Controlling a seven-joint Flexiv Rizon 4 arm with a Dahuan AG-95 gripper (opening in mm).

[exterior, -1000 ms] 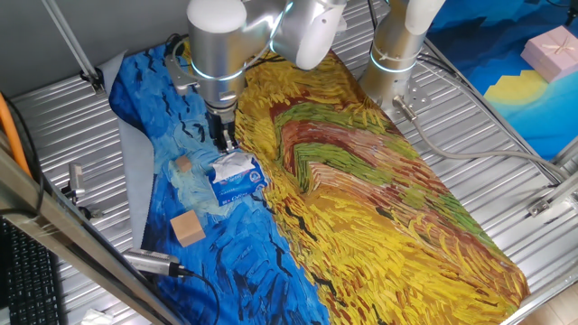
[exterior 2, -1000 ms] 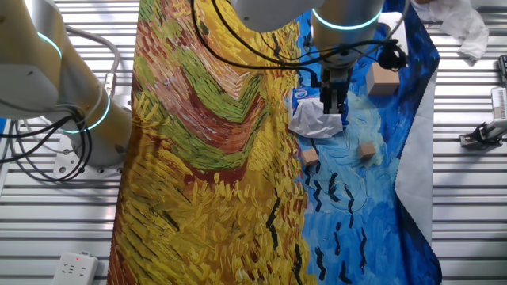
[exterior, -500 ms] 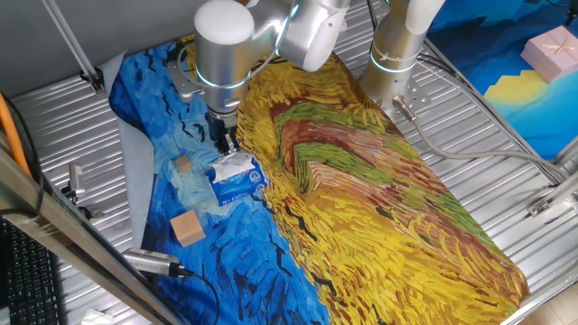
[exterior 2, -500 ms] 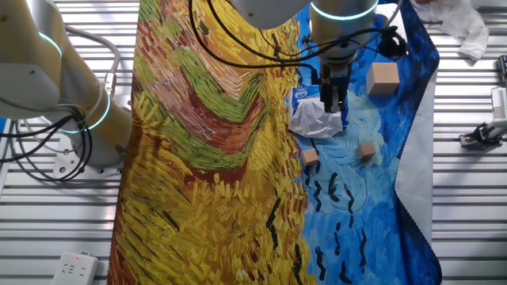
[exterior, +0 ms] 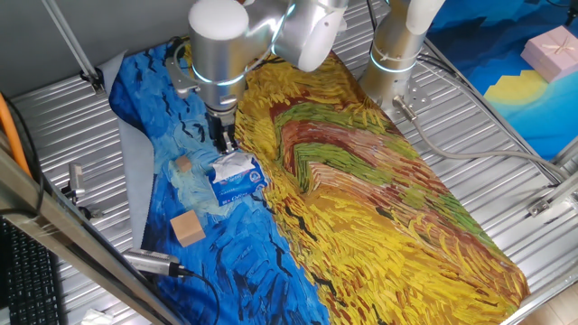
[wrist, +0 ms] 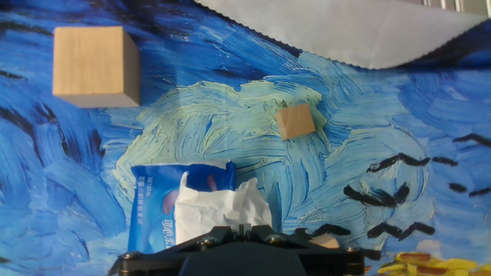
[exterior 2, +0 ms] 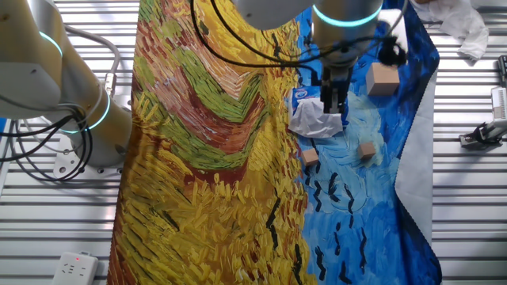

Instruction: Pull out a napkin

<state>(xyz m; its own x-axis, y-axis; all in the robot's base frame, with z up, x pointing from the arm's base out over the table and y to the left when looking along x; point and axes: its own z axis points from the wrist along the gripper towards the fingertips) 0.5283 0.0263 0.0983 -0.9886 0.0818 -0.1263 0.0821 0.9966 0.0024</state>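
On the painted cloth [exterior: 379, 208], my fingers [exterior: 222, 143] hung right above the napkin [wrist: 219, 213] poking from the blue pack [wrist: 157, 207]; print unreadable, grip state unclear.

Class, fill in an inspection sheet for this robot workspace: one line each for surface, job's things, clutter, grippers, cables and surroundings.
Surface: painted cloth in blue and yellow swirls spread over a ribbed metal table.
Job's things: crumpled white paper napkin sticking out of the small blue tissue pack.
Clutter: large tan wooden cube, small tan wooden cube, and a third small cube beside the pack.
Grippers: two-finger gripper directly over the napkin; whether it grips cannot be told.
Cables: black cables hanging from the arm.
Surroundings: pink gift box, second arm base.
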